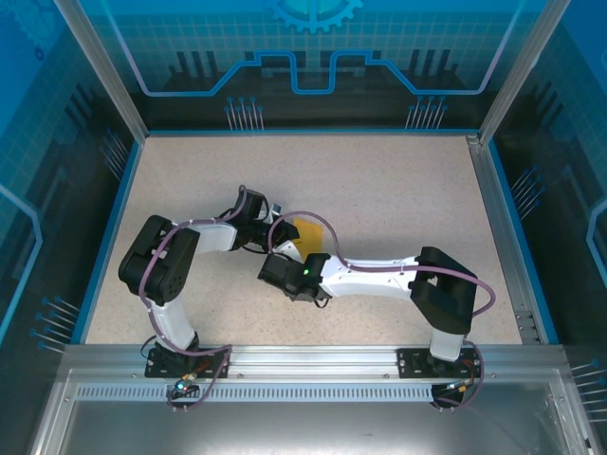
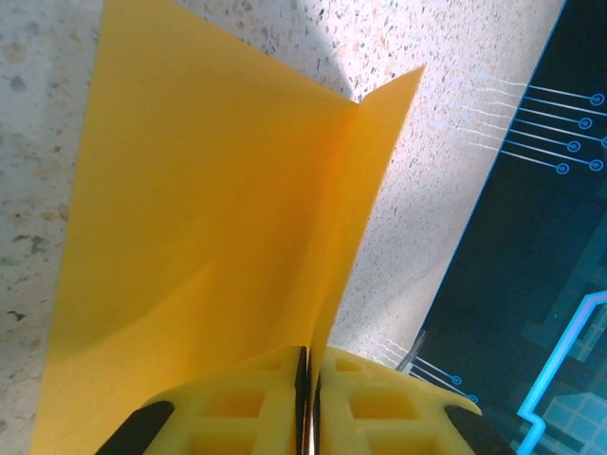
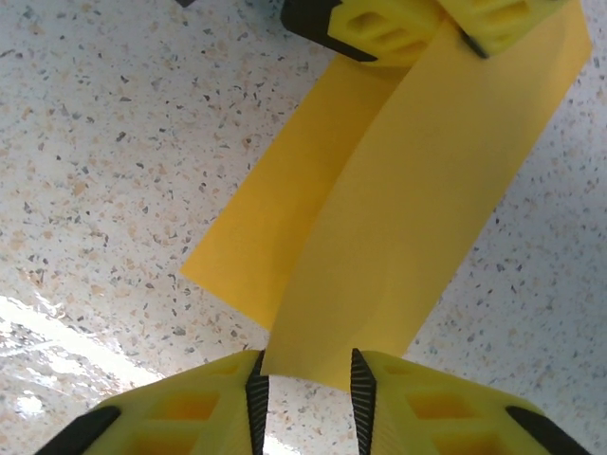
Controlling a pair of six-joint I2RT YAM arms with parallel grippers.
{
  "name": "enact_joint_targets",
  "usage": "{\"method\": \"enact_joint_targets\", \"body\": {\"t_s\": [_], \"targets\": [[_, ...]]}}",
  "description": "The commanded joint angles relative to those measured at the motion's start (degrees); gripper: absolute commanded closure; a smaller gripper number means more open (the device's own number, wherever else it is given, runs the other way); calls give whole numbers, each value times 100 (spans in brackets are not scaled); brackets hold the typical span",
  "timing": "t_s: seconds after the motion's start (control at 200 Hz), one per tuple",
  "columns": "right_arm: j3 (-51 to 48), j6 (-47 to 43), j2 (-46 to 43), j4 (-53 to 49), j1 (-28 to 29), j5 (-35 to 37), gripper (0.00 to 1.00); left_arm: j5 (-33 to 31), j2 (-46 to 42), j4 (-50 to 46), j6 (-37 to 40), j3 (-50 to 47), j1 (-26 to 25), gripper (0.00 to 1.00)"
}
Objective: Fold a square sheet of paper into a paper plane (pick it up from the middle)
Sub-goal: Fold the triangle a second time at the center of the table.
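One orange sheet [image 1: 306, 230], arms [image 1: 370, 275] overlapping, speckled table [image 1: 398, 190]

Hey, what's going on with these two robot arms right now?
The robot is handling a creased orange-yellow sheet of paper near the middle of the speckled table. The left gripper is shut on one end of the fold; the right gripper has its jaws apart around the opposite end.

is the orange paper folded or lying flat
Folded, not flat: in the left wrist view the square sheet of paper bends along a raised crease, pinched in the left gripper.
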Motion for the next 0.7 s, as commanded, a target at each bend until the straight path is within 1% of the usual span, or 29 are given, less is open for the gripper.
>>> {"method": "enact_joint_targets", "body": {"t_s": [0.0, 0.12, 0.215, 0.28, 0.395, 0.445, 0.53, 0.58, 0.695], "targets": [[127, 64, -70, -176, 99, 183, 74, -69, -177, -284, 95, 152, -20, 86], [17, -9, -183, 7, 23, -16, 82, -104, -236, -374, 152, 155, -20, 85], [-114, -31, -299, 160, -89, -198, 85, -158, -280, -493, 214, 172, -20, 82], [-261, -88, -431, 352, -183, -395, 87, -256, -352, -616, 278, 172, -22, 77], [-625, -254, -681, 910, -451, -1129, 90, -493, -514, -876, 373, 159, -18, 66], [-800, -308, -792, 1172, -597, -1491, 91, -609, -591, -956, 397, 130, -20, 59], [-1070, -351, -985, 1551, -857, -2049, 91, -780, -725, -1129, 439, 107, -20, 55], [-1220, -397, -1049, 1818, -1035, -2496, 91, -874, -797, -1229, 466, 98, -20, 50], [-1510, -421, -1176, 2233, -1344, -3001, 91, -1015, -924, -1386, 541, 83, -20, 49]]}}
